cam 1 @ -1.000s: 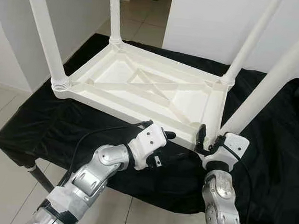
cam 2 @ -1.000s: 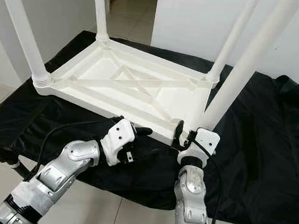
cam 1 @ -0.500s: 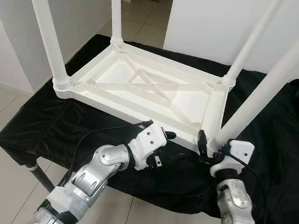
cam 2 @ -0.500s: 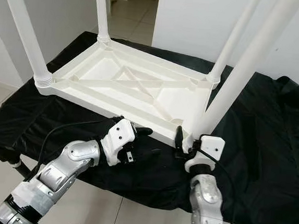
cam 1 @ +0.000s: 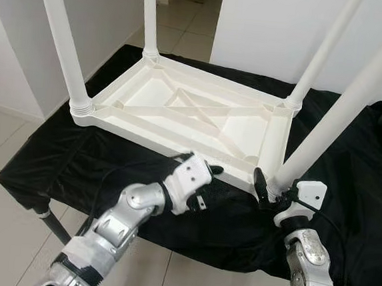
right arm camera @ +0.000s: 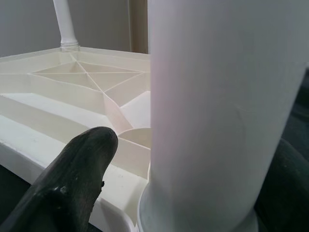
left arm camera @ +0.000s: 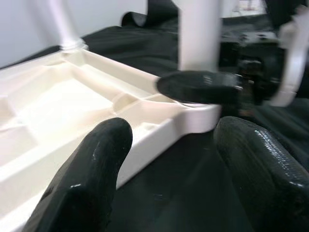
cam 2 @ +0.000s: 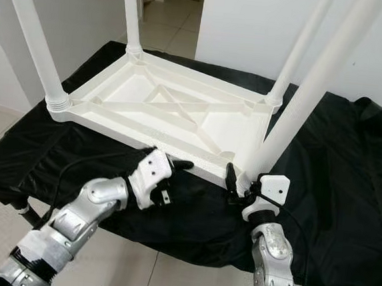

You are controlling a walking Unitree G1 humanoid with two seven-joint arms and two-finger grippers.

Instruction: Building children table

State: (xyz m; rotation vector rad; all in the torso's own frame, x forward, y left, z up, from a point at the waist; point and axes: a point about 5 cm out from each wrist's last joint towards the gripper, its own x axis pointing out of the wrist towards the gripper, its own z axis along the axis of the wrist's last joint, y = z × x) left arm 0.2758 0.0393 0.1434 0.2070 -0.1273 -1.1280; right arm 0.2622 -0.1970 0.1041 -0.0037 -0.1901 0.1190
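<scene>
Table leg [cam 1: 345,106] low between open right gripper [cam 1: 267,190] jaws, left gripper [cam 1: 205,173] released beside tabletop [cam 1: 187,112]

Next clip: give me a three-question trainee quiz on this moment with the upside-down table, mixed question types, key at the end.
1. True or false: the white table lies upside down on the black cloth, legs pointing up.
2. Which gripper has its fingers around the base of the near right leg? A) left gripper B) right gripper
3. Fill in: the left gripper sits by the table's near ____, fingers apart, holding nothing.

Key:
1. True.
2. B: the right wrist view shows a black finger on each side of the leg.
3. Edge (the long rim nearest the robot).
</scene>
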